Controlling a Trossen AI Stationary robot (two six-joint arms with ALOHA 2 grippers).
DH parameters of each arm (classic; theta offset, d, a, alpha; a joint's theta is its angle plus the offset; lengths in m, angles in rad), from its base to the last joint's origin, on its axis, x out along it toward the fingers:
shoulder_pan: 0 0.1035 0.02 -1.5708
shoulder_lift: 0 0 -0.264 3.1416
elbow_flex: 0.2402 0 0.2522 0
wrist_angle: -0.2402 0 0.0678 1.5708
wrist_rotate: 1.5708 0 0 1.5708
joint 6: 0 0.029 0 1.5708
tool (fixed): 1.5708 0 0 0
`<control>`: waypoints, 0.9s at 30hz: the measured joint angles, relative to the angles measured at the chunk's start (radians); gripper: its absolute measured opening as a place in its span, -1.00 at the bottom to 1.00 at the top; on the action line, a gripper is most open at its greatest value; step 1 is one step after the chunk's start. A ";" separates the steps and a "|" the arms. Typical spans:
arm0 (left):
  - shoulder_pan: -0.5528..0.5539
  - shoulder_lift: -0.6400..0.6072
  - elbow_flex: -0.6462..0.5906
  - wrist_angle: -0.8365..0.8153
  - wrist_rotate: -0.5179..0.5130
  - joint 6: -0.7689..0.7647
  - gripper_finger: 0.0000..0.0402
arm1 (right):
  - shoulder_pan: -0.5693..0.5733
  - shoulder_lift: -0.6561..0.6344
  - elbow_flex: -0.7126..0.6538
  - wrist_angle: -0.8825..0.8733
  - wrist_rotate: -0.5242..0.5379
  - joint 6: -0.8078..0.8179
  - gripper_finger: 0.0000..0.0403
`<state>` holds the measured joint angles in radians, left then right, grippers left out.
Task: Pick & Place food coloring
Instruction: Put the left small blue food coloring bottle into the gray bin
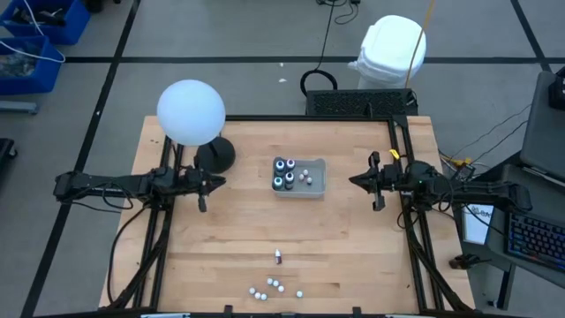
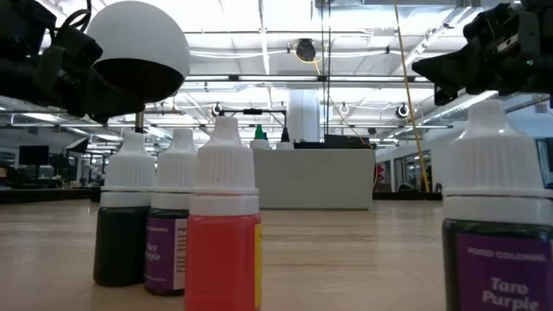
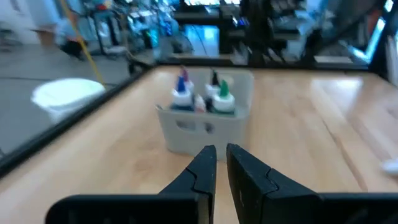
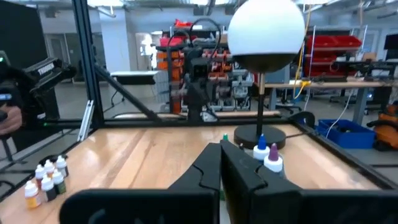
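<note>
Your left tool (image 1: 204, 184) hovers left of the grey rectangular plastic tray (image 1: 319, 178), fingers a narrow slit apart, holding nothing. Your right tool (image 1: 374, 181), right of that tray, is fully closed and empty. Some tiny white-capped food coloring bottles (image 1: 275, 286) lie on the wooden bench (image 1: 353, 256) well in front of the tray; others stand inside it.

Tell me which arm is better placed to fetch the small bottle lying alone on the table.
Neither clearly. The lone bottle lies about midway between the left gripper and right gripper, both beside the tray, holding nothing.

Eight loose vials (image 1: 275, 285), one tray (image 1: 319, 179), one lamp (image 1: 191, 112).
</note>
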<state>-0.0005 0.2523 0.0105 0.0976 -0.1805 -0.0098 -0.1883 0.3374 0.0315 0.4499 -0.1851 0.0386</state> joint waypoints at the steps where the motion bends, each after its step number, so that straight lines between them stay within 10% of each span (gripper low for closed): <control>1: -0.015 0.013 0.000 -0.015 0.002 -0.001 -0.77 | 0.000 0.000 0.000 0.007 0.000 -0.001 -1.00; 20: -0.637 0.782 0.432 0.029 -0.386 -0.163 -0.97 | 0.000 0.000 -0.001 0.123 0.001 -0.067 -1.00; 27: -0.748 1.142 0.690 -0.021 -0.369 -0.292 -0.97 | 0.000 0.000 -0.002 0.123 0.001 -0.078 -1.00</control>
<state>-0.7488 1.3943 0.7003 0.0763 -0.5497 -0.3016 -0.1883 0.3374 0.0299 0.5728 -0.1839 -0.0391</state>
